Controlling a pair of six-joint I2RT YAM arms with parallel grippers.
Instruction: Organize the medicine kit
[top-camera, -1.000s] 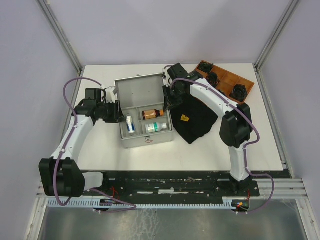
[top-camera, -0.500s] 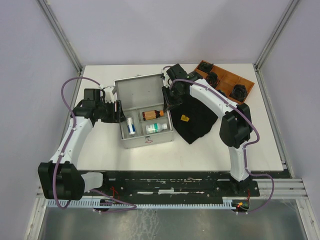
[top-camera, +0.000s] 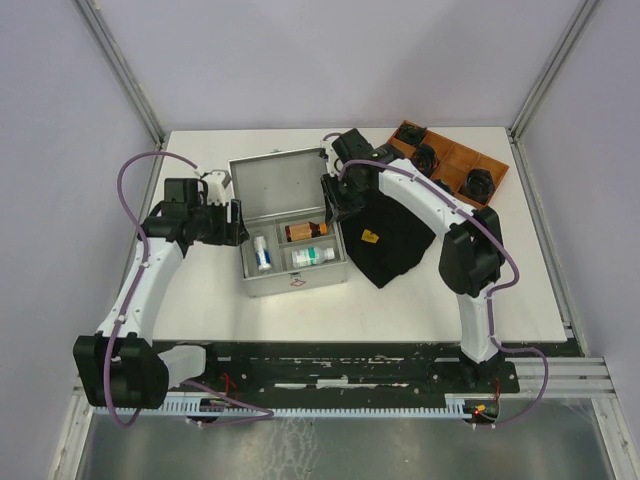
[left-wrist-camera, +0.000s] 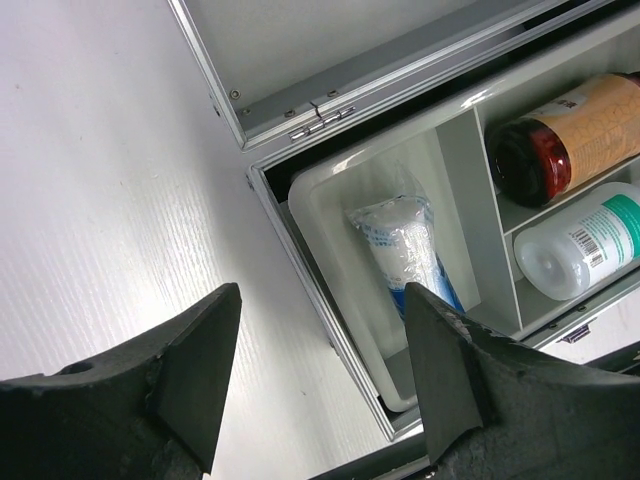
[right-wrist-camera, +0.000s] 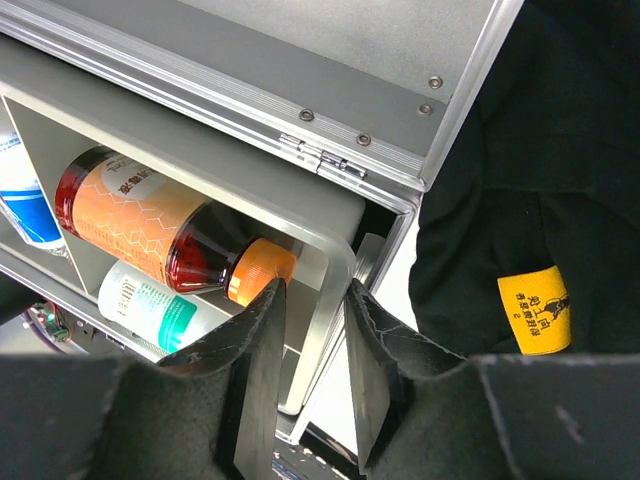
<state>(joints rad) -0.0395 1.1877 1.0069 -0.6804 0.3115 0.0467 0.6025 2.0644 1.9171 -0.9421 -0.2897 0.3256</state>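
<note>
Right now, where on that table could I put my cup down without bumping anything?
Widest bare patch: the table strip between the case and the near edge. Also free: the near right corner, beyond the black cloth. Crowded: the case's sides, where the left gripper and right gripper are, and the far right corner with the brown tray.

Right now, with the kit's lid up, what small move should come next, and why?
Probably raise the right fingers clear of the rim of the tray, which they straddle with a gap showing. The tray sits inside the medicine kit holding the brown bottle and white bottle, and the left fingers stand open beside it.
</note>
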